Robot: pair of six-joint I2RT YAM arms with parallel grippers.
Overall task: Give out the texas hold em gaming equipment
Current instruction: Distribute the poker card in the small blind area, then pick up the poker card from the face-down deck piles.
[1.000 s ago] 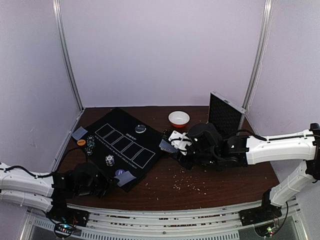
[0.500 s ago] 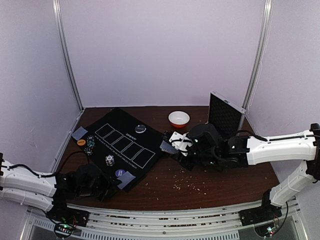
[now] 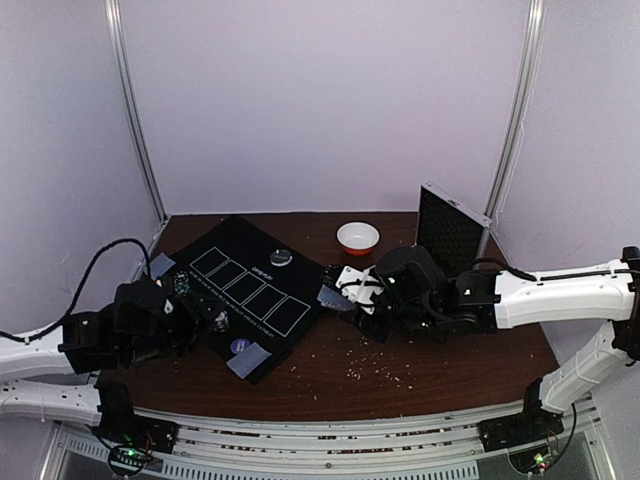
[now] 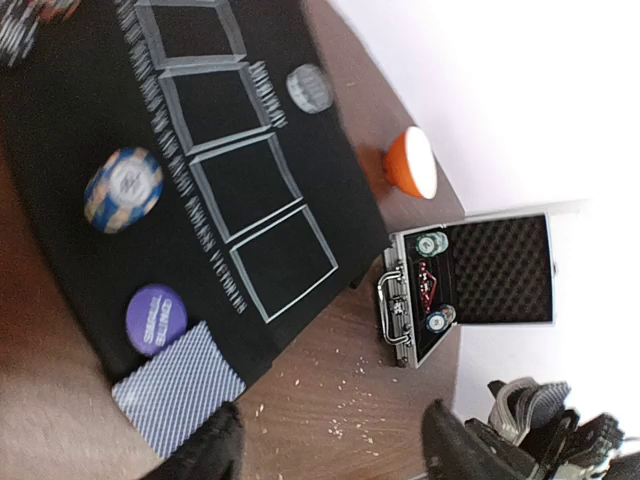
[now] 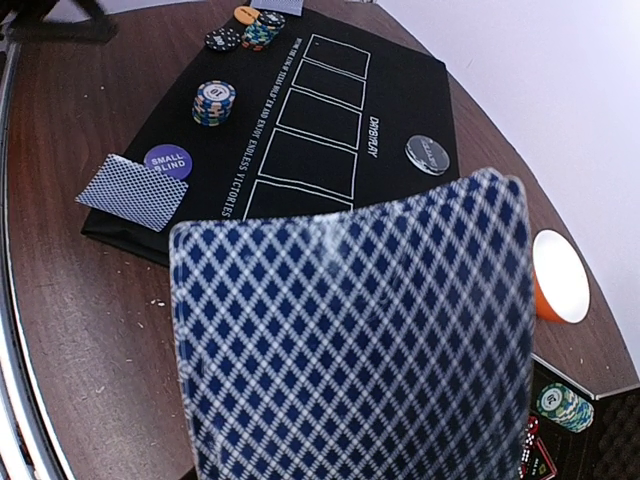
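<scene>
My right gripper (image 3: 345, 285) is shut on grey-blue-backed playing cards (image 5: 350, 340), held above the table right of the black mat (image 3: 250, 280); the cards hide its fingers in the right wrist view. My left gripper (image 3: 195, 318) is open and empty, raised over the mat's left side; its dark fingertips (image 4: 205, 450) show at the bottom of the left wrist view. On the mat lie a card pair (image 3: 250, 357), a purple disc (image 3: 240, 345), a striped chip stack (image 3: 220, 320) and a pale grey disc (image 3: 281, 257). More chips (image 3: 181, 283) and a card (image 3: 158, 266) sit at the far left.
A white bowl with an orange rim (image 3: 358, 237) stands behind the right gripper. The open silver case (image 3: 450, 228) stands at the back right with chips inside (image 4: 432, 245). Crumbs lie on the wood (image 3: 375, 372) near the front.
My left arm has lifted from the table's front edge and swung back and left over the mat's left side. The right gripper with its cards has barely moved.
</scene>
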